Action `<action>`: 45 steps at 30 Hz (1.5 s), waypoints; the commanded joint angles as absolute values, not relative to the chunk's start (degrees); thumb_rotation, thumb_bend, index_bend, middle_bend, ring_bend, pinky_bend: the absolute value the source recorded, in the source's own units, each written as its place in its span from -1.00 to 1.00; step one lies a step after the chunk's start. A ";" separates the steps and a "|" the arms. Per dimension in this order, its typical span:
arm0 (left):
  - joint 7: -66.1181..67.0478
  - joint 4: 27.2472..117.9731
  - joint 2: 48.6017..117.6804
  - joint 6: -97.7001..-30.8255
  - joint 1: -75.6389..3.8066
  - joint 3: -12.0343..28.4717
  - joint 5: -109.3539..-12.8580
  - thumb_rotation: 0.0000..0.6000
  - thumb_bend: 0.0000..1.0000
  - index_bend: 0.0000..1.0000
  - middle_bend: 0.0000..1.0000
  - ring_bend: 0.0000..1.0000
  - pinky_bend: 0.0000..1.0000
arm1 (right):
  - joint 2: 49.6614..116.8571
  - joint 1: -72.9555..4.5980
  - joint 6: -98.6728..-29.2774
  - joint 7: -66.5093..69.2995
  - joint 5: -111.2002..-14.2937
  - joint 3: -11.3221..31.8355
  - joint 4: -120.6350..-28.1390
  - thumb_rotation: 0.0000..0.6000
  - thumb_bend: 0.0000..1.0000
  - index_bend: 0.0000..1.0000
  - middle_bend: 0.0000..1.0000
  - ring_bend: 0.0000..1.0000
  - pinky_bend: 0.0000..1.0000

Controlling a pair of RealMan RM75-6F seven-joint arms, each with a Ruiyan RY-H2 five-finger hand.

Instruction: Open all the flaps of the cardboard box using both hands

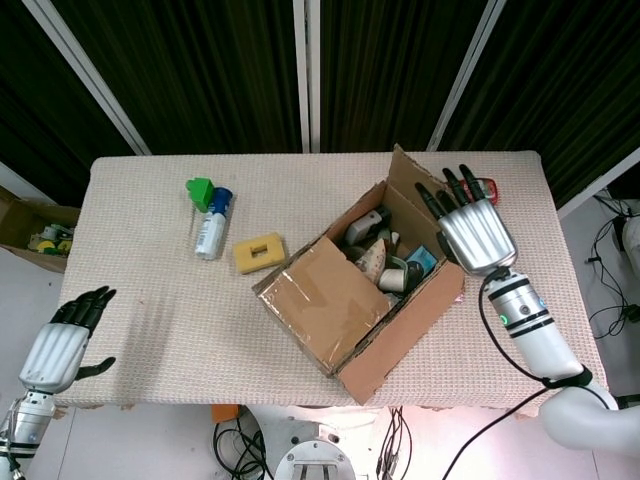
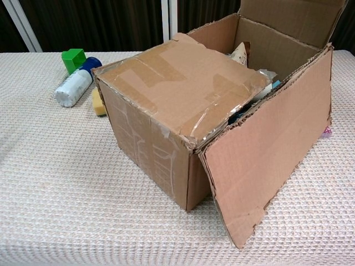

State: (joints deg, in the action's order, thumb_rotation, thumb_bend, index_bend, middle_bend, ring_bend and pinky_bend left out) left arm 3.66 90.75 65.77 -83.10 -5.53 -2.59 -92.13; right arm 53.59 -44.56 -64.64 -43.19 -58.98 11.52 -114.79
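While the cardboard box [image 1: 350, 295] sits right of centre on the cloth-covered surface [image 1: 150, 300], one flap [image 2: 183, 83] lies flat over half its top. The far flap [image 2: 288, 19] stands upright, and the near flap [image 2: 266, 166] hangs down the side. Small packaged items [image 1: 385, 258] show inside the uncovered half. Just beyond the raised flap, the right hand [image 1: 475, 228] is flat, fingers spread, holding nothing. Off the surface's near-left edge, the left hand [image 1: 65, 340] also has its fingers apart and holds nothing. A white bottle [image 1: 210, 225], green block [image 1: 200, 190] and yellow sponge [image 1: 259, 252] lie left of the box.
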 commanded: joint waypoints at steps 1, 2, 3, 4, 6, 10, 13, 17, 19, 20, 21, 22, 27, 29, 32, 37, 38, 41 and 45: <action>4.05 91.05 65.70 -82.96 -5.62 -2.52 -92.00 1.00 -0.77 -0.93 -0.85 -0.83 -0.60 | 52.49 -43.52 -64.13 -40.31 -57.53 11.79 -111.74 0.79 -0.05 -1.00 -0.39 -1.00 -1.00; 4.19 91.14 65.68 -82.91 -5.64 -2.51 -91.95 1.00 -0.77 -0.93 -0.85 -0.83 -0.60 | 52.39 -43.27 -63.81 -39.48 -57.07 11.72 -110.72 0.79 -0.05 -1.00 -0.39 -1.00 -1.00; 4.39 91.31 65.63 -82.83 -5.68 -2.47 -91.85 1.00 -0.77 -0.93 -0.85 -0.83 -0.60 | 52.33 -42.97 -63.26 -38.38 -56.33 11.62 -109.25 0.79 -0.05 -1.00 -0.39 -1.00 -1.00; 4.55 91.43 65.59 -82.79 -5.69 -2.46 -91.79 1.00 -0.77 -0.93 -0.85 -0.83 -0.60 | 52.34 -42.77 -62.81 -37.56 -55.77 11.54 -108.11 0.80 -0.05 -1.00 -0.39 -1.00 -1.00; 5.03 91.82 65.43 -82.79 -5.73 -2.42 -91.79 1.00 -0.77 -0.93 -0.85 -0.83 -0.60 | 52.53 -42.30 -61.87 -35.58 -54.61 11.46 -105.49 0.80 -0.05 -1.00 -0.39 -1.00 -1.00; 5.92 92.47 65.13 -83.45 -5.90 -2.19 -92.55 1.00 -0.77 -0.93 -0.85 -0.83 -0.60 | 52.60 -41.26 -61.05 -31.52 -54.28 11.65 -102.12 0.79 -0.05 -1.00 -0.39 -1.00 -1.00; 6.91 92.99 64.55 -83.74 -6.53 -1.74 -93.52 1.00 -0.77 -0.92 -0.85 -0.83 -0.60 | 51.93 -39.76 -62.57 -27.33 -57.70 12.09 -101.70 0.79 -0.05 -1.00 -0.48 -1.00 -1.00; 7.68 95.15 62.72 -82.75 -9.50 -0.15 -95.99 1.00 -0.77 -0.89 -0.81 -0.83 -0.60 | 50.48 -36.64 -67.63 -20.56 -65.16 12.73 -102.67 0.79 -0.05 -1.00 -0.85 -1.00 -1.00; 5.39 96.65 61.69 -81.00 -12.50 1.09 -97.86 1.00 -0.77 -0.85 -0.76 -0.83 -0.60 | 49.73 -34.56 -71.18 -16.64 -69.05 13.00 -103.41 0.79 -0.06 -1.00 -0.97 -1.00 -1.00; 4.23 97.07 61.35 -80.07 -14.02 1.78 -98.61 1.00 -0.77 -0.82 -0.74 -0.83 -0.60 | 49.42 -33.65 -72.71 -14.95 -70.42 13.15 -103.77 0.79 -0.06 -1.00 -0.99 -1.00 -1.00; 3.31 97.34 61.12 -79.10 -15.63 2.58 -99.29 1.00 -0.78 -0.79 -0.72 -0.82 -0.60 | 49.12 -32.74 -74.13 -13.18 -71.57 13.30 -104.21 0.79 -0.06 -1.00 -1.00 -1.00 -1.00; 2.44 97.34 61.14 -78.00 -17.87 3.94 -100.08 1.00 -0.79 -0.77 -0.71 -0.82 -0.60 | 48.59 -31.47 -75.88 -10.76 -72.80 13.47 -104.99 0.79 -0.06 -1.00 -1.00 -1.00 -1.00; -1.51 97.21 63.08 -70.16 -27.46 8.82 -99.46 0.21 -0.91 -0.68 -0.64 -0.78 -0.60 | 46.88 -25.65 -83.55 -4.40 -78.07 12.82 -106.92 0.79 -0.10 -1.00 -1.00 -1.00 -1.00; -2.42 97.25 64.07 -66.26 -30.77 9.93 -98.31 -0.23 -0.94 -0.68 -0.64 -0.78 -0.60 | 46.63 -23.48 -86.21 -3.05 -80.01 12.11 -106.86 0.79 -0.10 -1.00 -1.00 -1.00 -1.00; -3.83 96.98 66.07 -60.28 -35.84 11.04 -96.92 -0.67 -0.97 -0.68 -0.64 -0.78 -0.60 | 46.31 -20.11 -89.91 -0.61 -82.26 11.04 -106.28 0.79 -0.10 -1.00 -1.00 -1.00 -1.00; -4.44 93.54 71.33 -52.33 -43.66 12.77 -94.62 -0.76 -0.97 -0.68 -0.64 -0.78 -0.60 | 46.03 -16.12 -93.64 2.62 -84.04 10.08 -104.24 0.79 -0.10 -1.00 -1.00 -1.00 -1.00; -4.94 92.95 72.26 -51.12 -44.90 13.14 -93.92 -0.77 -0.96 -0.68 -0.64 -0.78 -0.60 | 46.02 -15.61 -94.06 3.00 -84.28 9.98 -103.88 0.79 -0.10 -1.00 -1.00 -1.00 -1.00; -5.91 90.79 75.18 -49.10 -48.37 14.62 -92.26 -0.91 -0.97 -0.68 -0.63 -0.78 -0.60 | 46.29 -14.22 -95.22 4.05 -84.72 9.84 -102.62 0.80 -0.11 -1.00 -1.00 -1.00 -1.00; -5.86 88.18 78.93 -49.41 -51.52 16.22 -90.94 -0.97 -0.97 -0.68 -0.60 -0.78 -0.60 | 46.76 -13.14 -95.15 5.77 -84.57 9.81 -100.86 0.79 -0.11 -1.00 -1.00 -1.00 -1.00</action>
